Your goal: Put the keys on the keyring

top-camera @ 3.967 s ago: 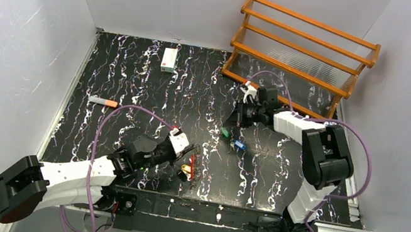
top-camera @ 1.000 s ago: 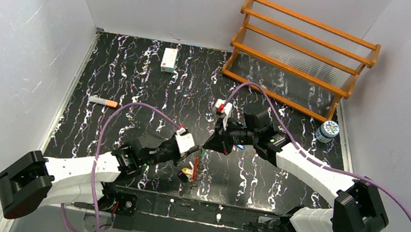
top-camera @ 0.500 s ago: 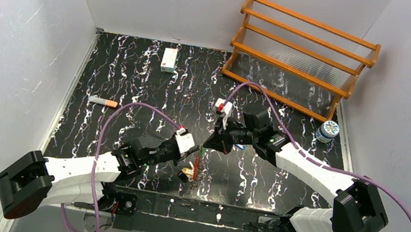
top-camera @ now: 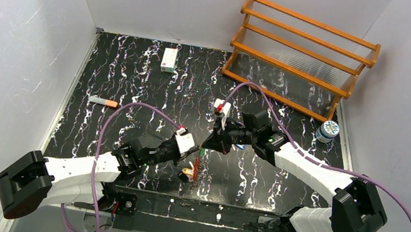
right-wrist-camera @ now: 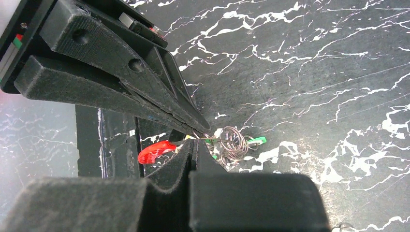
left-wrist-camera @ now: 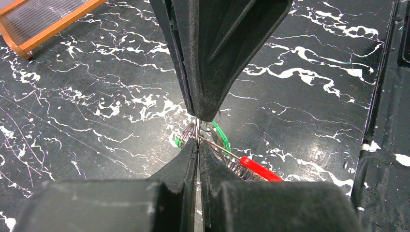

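Note:
The keyring [top-camera: 194, 168], a thin wire loop with a red segment [left-wrist-camera: 258, 169] and small metal rings, hangs at the front middle of the table. My left gripper [top-camera: 192, 153] is shut on the loop's wire [left-wrist-camera: 197, 138]. My right gripper [top-camera: 206, 147] meets it tip to tip from the right and is shut on the green key [left-wrist-camera: 221, 136]. In the right wrist view the green tag [right-wrist-camera: 256, 140] sticks out past the wire rings [right-wrist-camera: 232, 143], and the red segment [right-wrist-camera: 154, 151] is to the left. The blue key is partly hidden by the right arm.
A wooden rack [top-camera: 304, 50] stands at the back right, with a small jar [top-camera: 328, 130] beside it. A small white box [top-camera: 169, 58] lies at the back. An orange-tipped marker [top-camera: 103, 101] lies at the left. The left gripper's fingers [right-wrist-camera: 121, 87] fill the upper left of the right wrist view.
Four seconds ago the right gripper was near the rack and had just shut on the green key. It has since come to the keyring; over the last second both arms barely moved.

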Available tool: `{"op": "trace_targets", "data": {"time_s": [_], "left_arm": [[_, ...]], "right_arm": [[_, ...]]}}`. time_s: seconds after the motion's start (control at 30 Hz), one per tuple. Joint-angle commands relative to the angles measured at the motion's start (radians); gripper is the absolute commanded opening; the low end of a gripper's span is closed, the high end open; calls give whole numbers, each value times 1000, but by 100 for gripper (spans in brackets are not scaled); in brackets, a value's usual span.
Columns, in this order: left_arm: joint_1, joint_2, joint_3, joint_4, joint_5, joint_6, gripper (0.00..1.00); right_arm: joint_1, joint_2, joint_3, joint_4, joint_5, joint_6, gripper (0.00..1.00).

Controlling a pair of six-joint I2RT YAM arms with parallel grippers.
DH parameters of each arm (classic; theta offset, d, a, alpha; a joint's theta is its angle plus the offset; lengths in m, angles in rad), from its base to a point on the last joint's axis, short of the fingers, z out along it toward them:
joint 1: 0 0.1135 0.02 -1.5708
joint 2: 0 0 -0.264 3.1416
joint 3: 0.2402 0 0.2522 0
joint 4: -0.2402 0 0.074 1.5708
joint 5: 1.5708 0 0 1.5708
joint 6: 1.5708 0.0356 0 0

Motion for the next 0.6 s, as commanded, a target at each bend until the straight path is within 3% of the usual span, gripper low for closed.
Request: {"op": "trace_targets", "data": {"time_s": [0.0, 0.57], "left_arm": [[-2, -8, 30, 8, 13, 4, 0], [-3, -18, 26, 8, 10, 5, 0]], "right_arm": [[7, -2, 44, 44, -21, -20, 1], [6, 7, 33, 7, 126, -35, 1]]}}
